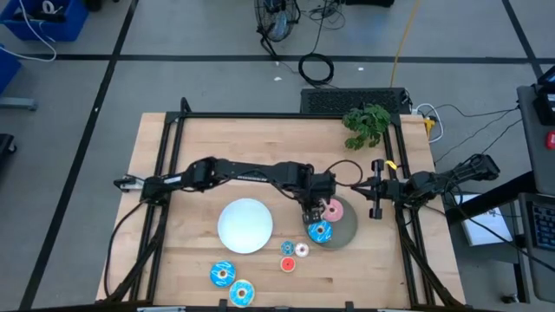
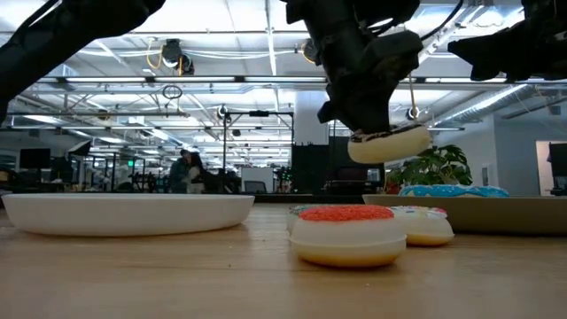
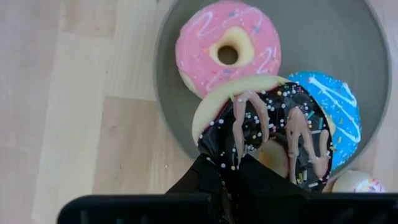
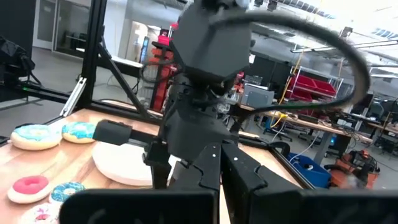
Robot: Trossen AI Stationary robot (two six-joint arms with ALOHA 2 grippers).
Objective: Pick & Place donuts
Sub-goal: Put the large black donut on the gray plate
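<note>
My left pincer [image 3: 233,165] pinches the chocolate donut [image 3: 273,134] by its rim, hanging it above the grey plate [image 3: 367,68] beside the pink donut [image 3: 227,50] for release; right pincer [image 1: 378,188] waits pressed together.

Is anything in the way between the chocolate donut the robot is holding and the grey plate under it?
Two donuts partly block it. The left gripper holds the brown sprinkled ring donut above the round grey plate, but a pink-iced donut and a blue-iced donut already lie there, leaving little bare space.

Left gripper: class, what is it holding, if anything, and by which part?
The left gripper holds the brown sprinkled donut by its rim, above the grey plate. The right gripper holds nothing.
</note>
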